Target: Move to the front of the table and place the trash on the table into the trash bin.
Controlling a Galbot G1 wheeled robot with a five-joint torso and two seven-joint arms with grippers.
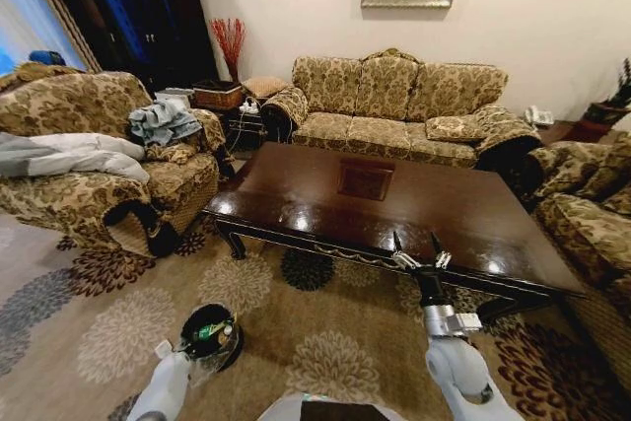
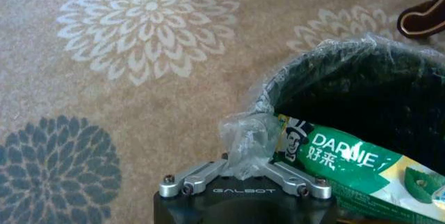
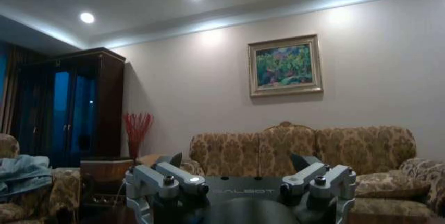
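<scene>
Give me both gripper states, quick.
Left gripper: shut on the trash bin liner's edge.
Right gripper: open, empty, at the table edge.

Head looks down; both wrists view differently.

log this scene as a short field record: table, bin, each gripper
table: large dark glossy wood coffee table, no trash visible on top
bin: small round black bin with clear plastic liner, on floral carpet, green Darlie box leaning inside
left gripper: at bin rim, pinching the plastic liner
right gripper: open, raised at table's near edge, holding nothing
</scene>
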